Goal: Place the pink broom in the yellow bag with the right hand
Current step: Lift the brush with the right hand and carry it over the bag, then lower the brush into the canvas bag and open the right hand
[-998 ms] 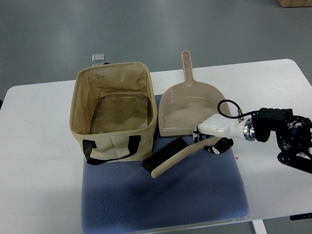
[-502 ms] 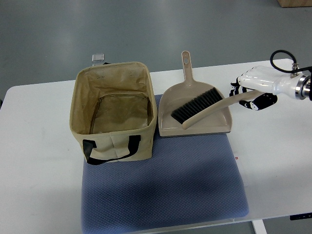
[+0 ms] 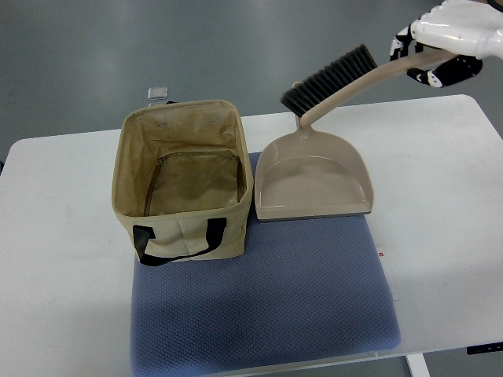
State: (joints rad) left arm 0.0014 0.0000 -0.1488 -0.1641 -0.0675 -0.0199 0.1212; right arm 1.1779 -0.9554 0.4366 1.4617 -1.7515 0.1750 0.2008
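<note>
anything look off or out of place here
Nothing spilled or damaged. The right hand holds the broom by its handle, raised at a slant over the dustpan handle. The bag stands upright, open and empty on the blue mat. A small square object lies on the floor beyond the table.

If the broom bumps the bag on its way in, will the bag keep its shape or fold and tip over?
The bag looks like soft fabric with creased walls, so its rim would probably give under a bump from the broom. It stands open on a wide flat base, so tipping seems unlikely. Empty, it is probably light and may slide on the blue mat.
</note>
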